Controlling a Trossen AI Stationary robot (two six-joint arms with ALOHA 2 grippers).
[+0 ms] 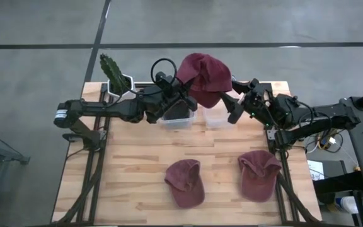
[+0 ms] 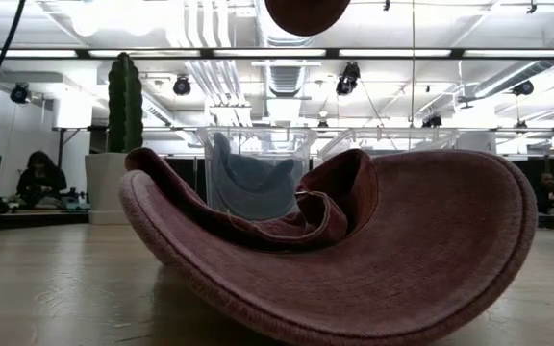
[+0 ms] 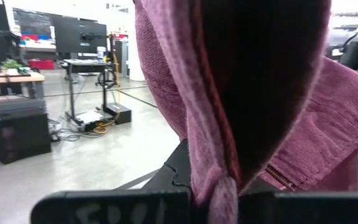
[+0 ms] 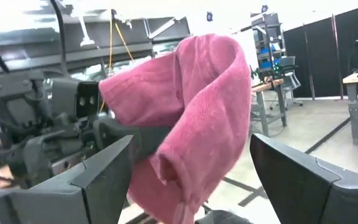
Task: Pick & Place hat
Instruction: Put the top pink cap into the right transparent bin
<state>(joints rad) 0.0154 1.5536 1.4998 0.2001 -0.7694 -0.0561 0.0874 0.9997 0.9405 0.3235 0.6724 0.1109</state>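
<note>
In the high view, a dark red corduroy cap (image 1: 205, 77) hangs in the air at the upper middle of the frame, above the far edge of the pale wooden slatted table (image 1: 131, 170). The left gripper (image 1: 183, 94) reaches in from the left of the frame and meets the cap at its lower left edge. In the left wrist view, the cap's fabric (image 3: 241, 93) fills the centre and right of the frame and narrows to a fold pinched at the bottom centre, so the left jaws are clenched on the cap. The right gripper (image 1: 235, 107) sits just right of the cap in the high view. In the right wrist view its two dark fingers (image 4: 101, 177) stand wide apart with the cap (image 4: 191, 118) hanging between them, untouched, so its jaws are released.

Below the raised cap in the high view are two clear plastic bins: a dark-looking one (image 1: 176, 118) under the left gripper and a paler one (image 1: 214, 117) just beside it on the right. A second dark red cap (image 1: 185, 183) lies on the table at the lower centre, and a third (image 1: 258, 174) lies to its right. In the low view, one of these caps (image 2: 354, 250) fills the foreground, with a clear bin (image 2: 256, 173) behind it. A green cactus in a white pot (image 1: 115, 75) stands at the table's upper left corner.
</note>
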